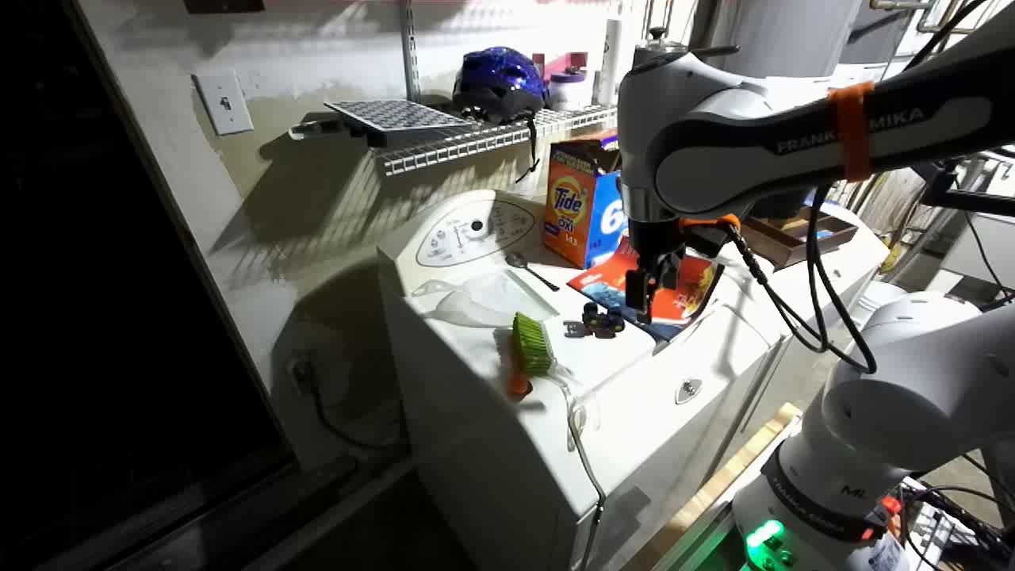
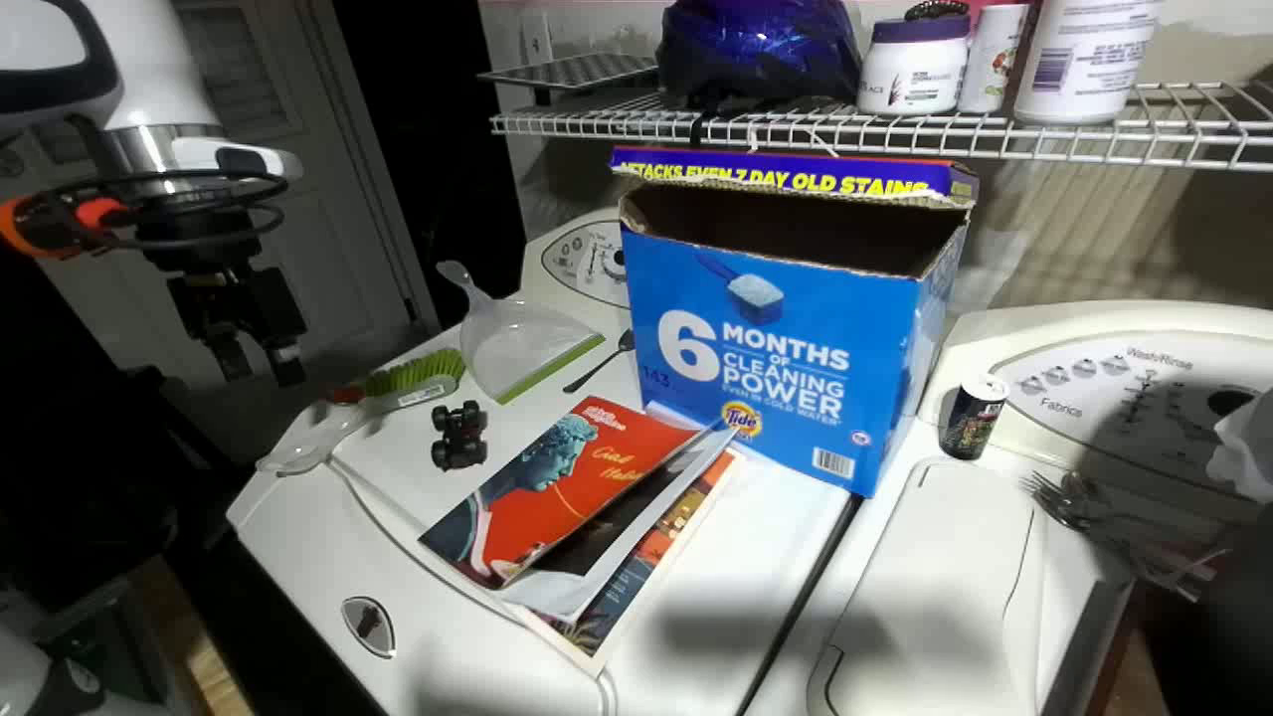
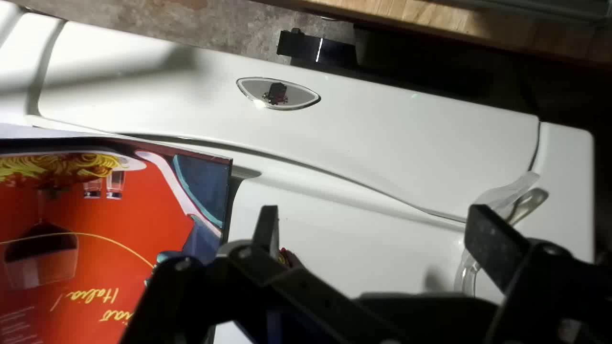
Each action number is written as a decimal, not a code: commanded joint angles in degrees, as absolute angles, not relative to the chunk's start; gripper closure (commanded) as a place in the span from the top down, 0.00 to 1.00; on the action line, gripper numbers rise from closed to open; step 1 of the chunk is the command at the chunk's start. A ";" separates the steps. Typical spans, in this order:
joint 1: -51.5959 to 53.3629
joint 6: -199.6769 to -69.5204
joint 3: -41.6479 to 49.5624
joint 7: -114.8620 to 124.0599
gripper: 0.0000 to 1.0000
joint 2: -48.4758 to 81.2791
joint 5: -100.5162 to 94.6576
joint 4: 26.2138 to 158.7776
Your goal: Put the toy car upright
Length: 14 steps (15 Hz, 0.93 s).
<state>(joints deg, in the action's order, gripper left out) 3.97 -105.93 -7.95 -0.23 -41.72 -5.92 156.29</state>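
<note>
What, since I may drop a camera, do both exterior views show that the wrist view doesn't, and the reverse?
Both exterior views alone: the whole toy car, green brush, clear dustpan, blue helmet and Tide box.
Wrist view alone: a dark object beyond the white appliance, too unclear to name.
Shared: the fingers, magazine, white appliance and its badge.

Home laundry area: Wash/Rinse panel (image 2: 1134, 390), Tide box (image 2: 781, 343), blue helmet (image 1: 501, 73).

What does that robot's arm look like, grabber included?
A smooth, rounded white arm with a long black side panel, its FRANKA EMIKA lettering partly covered by a wrapped orange band. Black cables loop below; a shiny silver wrist collar leads to angular black jaws.
</note>
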 commanded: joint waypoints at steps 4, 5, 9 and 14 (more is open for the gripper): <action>4.01 -110.77 -3.97 -4.59 1.00 -38.62 -8.23 156.12; 4.18 -113.12 -2.40 -7.38 1.00 -37.76 -8.62 156.23; 5.33 -122.97 4.61 -22.54 1.00 -34.73 -8.56 157.32; 5.01 -127.99 10.79 -39.24 1.00 -27.56 -9.28 156.88</action>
<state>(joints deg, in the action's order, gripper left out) 4.30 -124.94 8.22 -31.99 -32.14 -8.38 157.44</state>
